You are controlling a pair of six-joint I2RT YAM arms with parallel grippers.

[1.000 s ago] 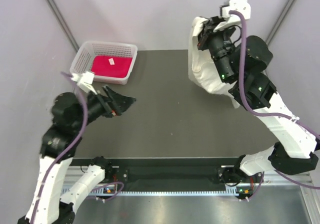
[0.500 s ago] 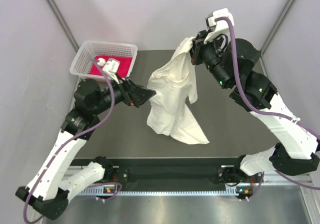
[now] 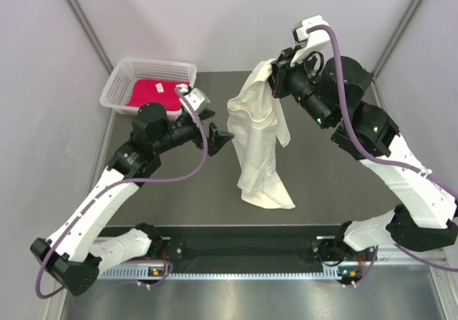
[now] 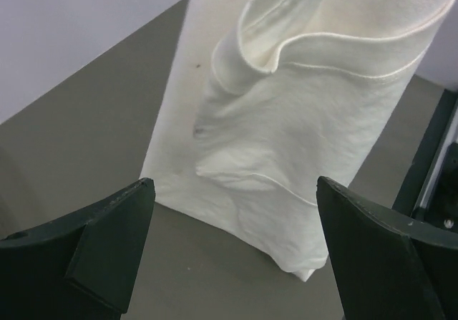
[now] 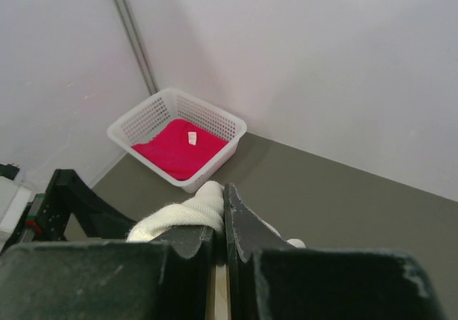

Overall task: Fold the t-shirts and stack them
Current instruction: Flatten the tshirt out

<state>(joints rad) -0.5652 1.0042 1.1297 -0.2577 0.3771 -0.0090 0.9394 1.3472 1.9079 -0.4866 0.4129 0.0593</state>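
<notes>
A cream-white t-shirt (image 3: 259, 137) hangs from my right gripper (image 3: 275, 73), which is shut on its top edge high above the table; the shirt's lower end rests crumpled on the dark table (image 3: 270, 195). In the right wrist view the jaws (image 5: 223, 209) pinch a roll of cream cloth (image 5: 187, 216). My left gripper (image 3: 220, 137) is open and empty just left of the hanging shirt; the left wrist view shows the shirt (image 4: 300, 112) straight ahead between the spread fingers. A red-magenta t-shirt (image 3: 154, 92) with a small white tag lies in the basket, and also shows in the right wrist view (image 5: 177, 150).
A white plastic mesh basket (image 3: 122, 73) stands at the table's back left corner, also in the right wrist view (image 5: 215, 123). The dark table (image 3: 179, 184) is ringed by pale walls, with a black rail along its front edge (image 3: 243, 230).
My left arm has reached right towards the hanging shirt. The shirt now hangs narrower and straighter, a little further right, and the right gripper has hardly moved in the last half second.
</notes>
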